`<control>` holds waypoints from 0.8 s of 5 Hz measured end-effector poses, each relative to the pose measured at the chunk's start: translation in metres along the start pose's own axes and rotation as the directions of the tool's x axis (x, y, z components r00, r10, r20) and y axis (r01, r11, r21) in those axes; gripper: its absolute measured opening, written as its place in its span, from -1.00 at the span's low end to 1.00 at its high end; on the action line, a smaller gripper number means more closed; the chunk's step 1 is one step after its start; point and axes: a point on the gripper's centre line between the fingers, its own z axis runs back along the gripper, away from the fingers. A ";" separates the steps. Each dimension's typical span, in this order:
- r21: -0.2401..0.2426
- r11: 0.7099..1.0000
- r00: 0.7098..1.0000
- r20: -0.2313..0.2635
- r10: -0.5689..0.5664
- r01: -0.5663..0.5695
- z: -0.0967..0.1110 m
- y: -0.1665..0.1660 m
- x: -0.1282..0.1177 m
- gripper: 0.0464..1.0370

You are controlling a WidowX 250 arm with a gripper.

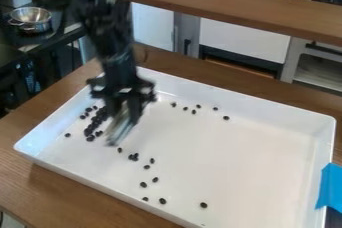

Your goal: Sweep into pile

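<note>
- Hanging over the left part of white tray (267,218), with black gripper (124,114) tipped down; blurred.
- Fingers narrow, closed on pale, flat-looking tool (120,131); cannot tell exact type.
- Reaching down from gripper with lower end of tool, just beside main cluster of small black pieces (89,132); cannot tell if touching.
- In tray's left part: main cluster, loose and elongated, plus one stray piece (67,135) nearer tray's left corner.
- Along tray's far wall: loose row of pieces (194,112), spaced apart.
- From tray's middle toward near wall: more scattered pieces (143,185), a few bunched.
- On tray's right wall: blue tape (329,186).
- Under tray: wooden table (20,182).
- Beyond tray, upper left: metal bowl (31,18).
- Beyond tray's far wall, higher up: wooden shelf (234,3).
</note>
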 end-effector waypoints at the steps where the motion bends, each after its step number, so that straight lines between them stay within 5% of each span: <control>1: -0.086 0.996 0.999 0.036 -0.001 0.004 0.011 -0.054 -0.012 -0.33; 4: -0.112 0.993 0.996 0.070 0.046 -0.038 -0.022 -0.185 -0.064 -0.33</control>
